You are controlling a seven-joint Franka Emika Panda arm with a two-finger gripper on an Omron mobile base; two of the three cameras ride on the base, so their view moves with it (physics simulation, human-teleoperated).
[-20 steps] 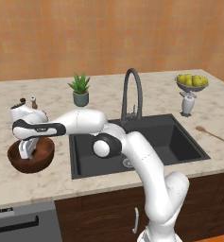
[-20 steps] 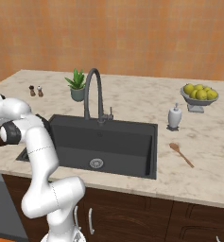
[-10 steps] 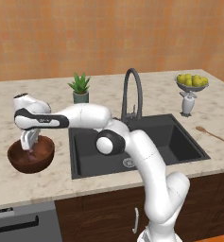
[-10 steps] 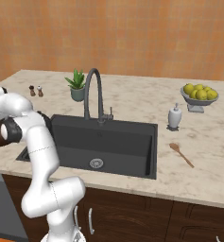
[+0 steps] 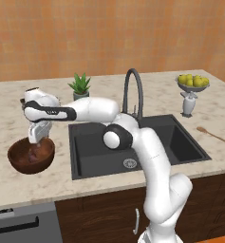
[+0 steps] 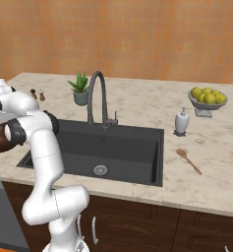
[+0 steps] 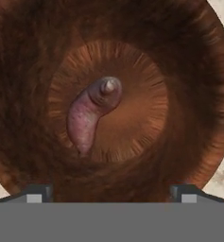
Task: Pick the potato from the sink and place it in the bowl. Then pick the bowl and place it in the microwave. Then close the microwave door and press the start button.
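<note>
Gripper (image 5: 37, 142) open above potato (image 7: 91, 113) in bowl (image 5: 19, 162).

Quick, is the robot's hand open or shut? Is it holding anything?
Gripper: open, holding nothing. It hangs over the bowl, and the potato lies loose inside.
</note>
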